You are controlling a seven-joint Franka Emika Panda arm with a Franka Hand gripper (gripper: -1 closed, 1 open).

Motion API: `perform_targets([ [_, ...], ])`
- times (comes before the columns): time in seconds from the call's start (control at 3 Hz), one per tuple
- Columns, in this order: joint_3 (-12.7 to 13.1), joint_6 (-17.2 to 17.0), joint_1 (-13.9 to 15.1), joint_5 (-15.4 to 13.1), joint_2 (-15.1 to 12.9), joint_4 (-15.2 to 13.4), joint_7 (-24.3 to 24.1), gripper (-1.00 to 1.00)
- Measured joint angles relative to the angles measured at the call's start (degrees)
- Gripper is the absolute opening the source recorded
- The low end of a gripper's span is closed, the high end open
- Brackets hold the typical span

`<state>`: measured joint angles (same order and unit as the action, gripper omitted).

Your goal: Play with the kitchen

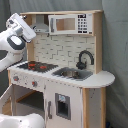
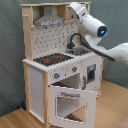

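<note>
Item: the kitchen (image 2: pixel 60 75), white panels and pale wood, filling mid-frame in both exterior views.

Nearest in the second exterior view: oven door (image 2: pixel 67 102), lower centre, hanging open and tilted outward.

Above it: black hob (image 2: pixel 52 59) with red rings; sink with black faucet (image 2: pixel 74 40) toward the second exterior view's right.

Farthest, top of frame: grey hood (image 2: pixel 48 20); the gripper (image 2: pixel 72 7) is raised level with the top shelf, so hob, sink and oven all lie below it. Its fingers are parted, not grasping anything.
</note>
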<state>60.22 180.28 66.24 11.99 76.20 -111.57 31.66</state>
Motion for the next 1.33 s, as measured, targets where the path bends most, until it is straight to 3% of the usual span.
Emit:
perform_targets([
  [0.67,-0.70,-7.00,3.49,0.01,3.59,4.85,-11.11,1.00],
  [1.33,-1.82,-15.12,4.33,0.01,4.87,7.13,-20.89,1.00],
])
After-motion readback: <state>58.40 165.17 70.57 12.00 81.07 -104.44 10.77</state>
